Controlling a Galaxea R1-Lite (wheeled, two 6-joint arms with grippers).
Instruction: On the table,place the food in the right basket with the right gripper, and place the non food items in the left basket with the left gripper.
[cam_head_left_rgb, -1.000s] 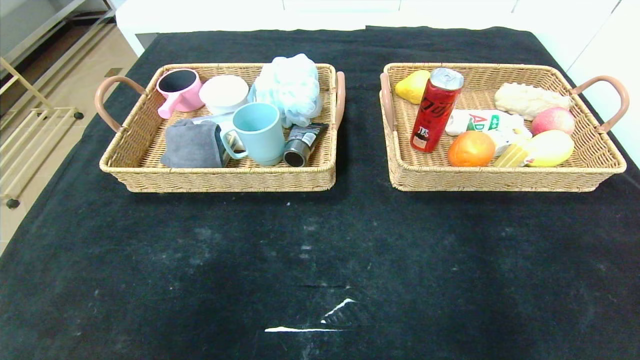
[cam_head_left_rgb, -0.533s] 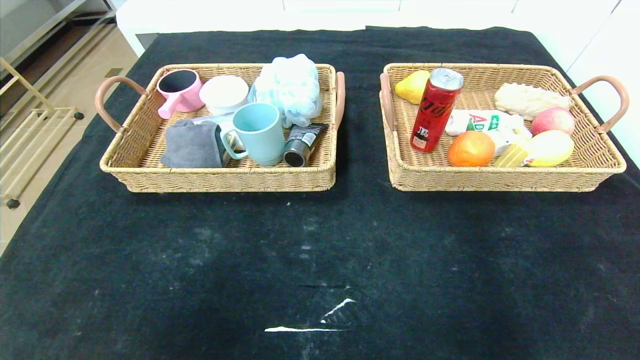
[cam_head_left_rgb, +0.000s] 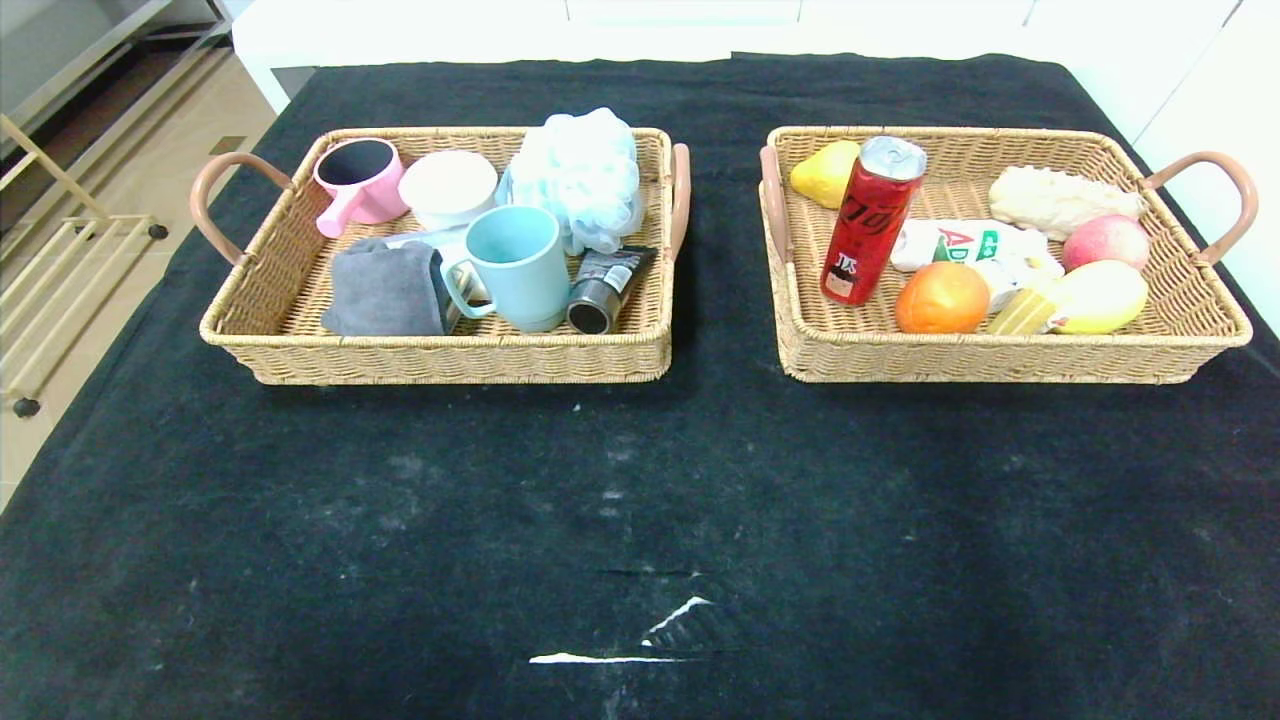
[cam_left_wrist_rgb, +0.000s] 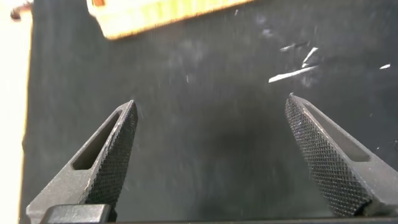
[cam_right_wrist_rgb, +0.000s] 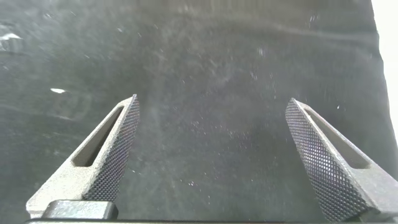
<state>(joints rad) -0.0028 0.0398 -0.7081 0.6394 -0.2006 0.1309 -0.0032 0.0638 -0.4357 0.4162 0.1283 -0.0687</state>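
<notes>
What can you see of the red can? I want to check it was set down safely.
The red can is a tall, slim drink can, metal by its look, with a silver top and dark lettering on its side. It stands in the right basket near that basket's left wall, leaning with its top tilted toward the right. Its base sits on the woven floor, with an orange fruit close beside it and a white packet just behind. No gripper touches it.

- Table cloth (cam_head_left_rgb: 640, 480): black, with pale scuffs.
- Both baskets (cam_head_left_rgb: 450, 350) (cam_head_left_rgb: 1000, 355): tan wicker, pinkish-brown handles.
- Left basket: pink cup (cam_head_left_rgb: 357, 180), light blue mug (cam_head_left_rgb: 520, 262), pale blue bath sponge (cam_head_left_rgb: 585, 175), grey cloth (cam_head_left_rgb: 385, 290).
- Right basket: red can (cam_head_left_rgb: 870, 222), orange (cam_head_left_rgb: 941, 297), yellow pear (cam_head_left_rgb: 826, 172).
</notes>
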